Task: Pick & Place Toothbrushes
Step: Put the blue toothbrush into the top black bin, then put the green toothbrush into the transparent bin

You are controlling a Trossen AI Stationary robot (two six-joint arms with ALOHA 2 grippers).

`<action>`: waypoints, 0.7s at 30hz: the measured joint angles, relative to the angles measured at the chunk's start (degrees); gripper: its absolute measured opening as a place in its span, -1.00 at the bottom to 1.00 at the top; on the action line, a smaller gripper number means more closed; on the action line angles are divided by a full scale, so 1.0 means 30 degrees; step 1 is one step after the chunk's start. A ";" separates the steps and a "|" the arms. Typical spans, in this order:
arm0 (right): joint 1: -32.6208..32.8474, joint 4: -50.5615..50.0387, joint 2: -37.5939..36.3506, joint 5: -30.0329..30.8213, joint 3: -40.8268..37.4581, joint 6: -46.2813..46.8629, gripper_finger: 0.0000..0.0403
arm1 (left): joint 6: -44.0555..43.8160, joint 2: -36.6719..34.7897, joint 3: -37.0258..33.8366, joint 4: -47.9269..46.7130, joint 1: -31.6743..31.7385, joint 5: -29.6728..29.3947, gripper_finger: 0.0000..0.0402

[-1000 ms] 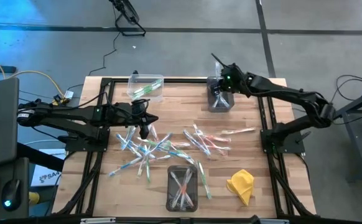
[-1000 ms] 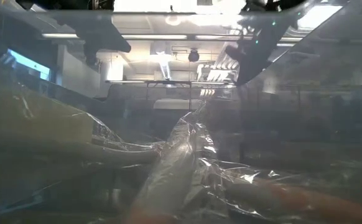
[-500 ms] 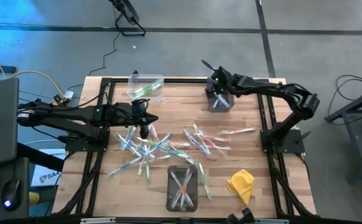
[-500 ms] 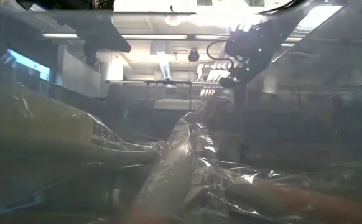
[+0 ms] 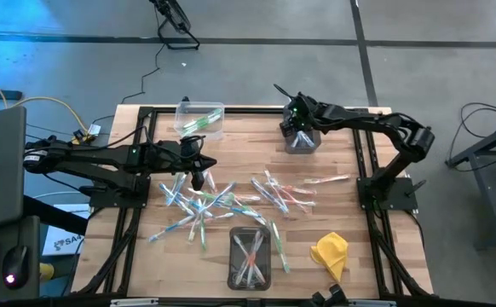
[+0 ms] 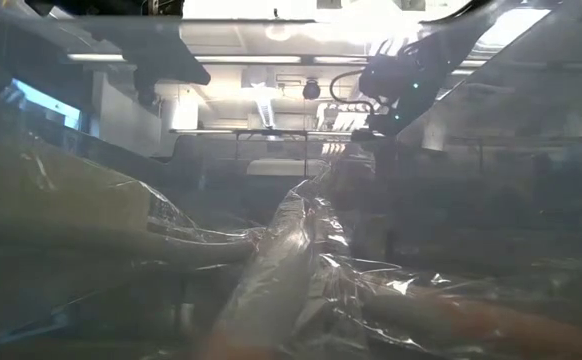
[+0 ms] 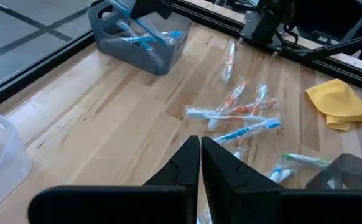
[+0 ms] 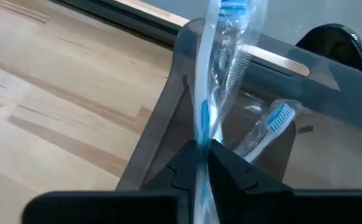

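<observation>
On the wooden slatted table (image 5: 333, 162), many wrapped white toothbrushes (image 5: 222, 205) lie scattered at the middle. The right gripper (image 8: 201, 163) pinches 1 blue wrapped toothbrush (image 8: 213, 74) above the grey plastic bin (image 5: 302, 141). The left gripper (image 7: 199, 163) hovers pressed together, empty, over the pile.

From my left wrist camera I see the left gripper (image 7: 200, 163) with its two dark fingers pressed together, nothing between them, above the wooden table (image 7: 106, 124). In front of it lie several wrapped toothbrushes (image 7: 231, 113), some with orange accents, some with blue. A grey bin (image 7: 137, 46) stands farther away and has blue toothbrushes inside; the right gripper (image 7: 145, 7) is just over this bin. A yellow cloth (image 7: 339, 102) lies near the black frame. I also see the corner of a clear bin (image 7: 0, 152) and the edge of a dark bin (image 7: 349, 171).
</observation>
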 joint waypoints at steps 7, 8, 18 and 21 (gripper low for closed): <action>0.0051 -0.0363 0.0000 -0.0007 0.0000 0.0703 -0.47 | 0.0000 -0.0001 0.0000 0.0003 0.0000 0.0000 -0.94; 0.0051 -0.0418 0.0000 -0.0007 0.0000 0.0838 -0.42 | 0.0000 -0.0007 0.0000 0.0004 0.0000 0.0000 -0.94; 0.0056 -0.0762 -0.0868 -0.1363 0.0000 0.0947 -0.30 | 0.0000 -0.0005 0.0000 0.0004 0.0000 0.0007 -0.94; 0.0189 -0.0853 -0.1550 -0.2045 0.0000 0.1063 -0.35 | -0.0003 -0.0005 0.0000 0.0004 0.0000 0.0015 -0.94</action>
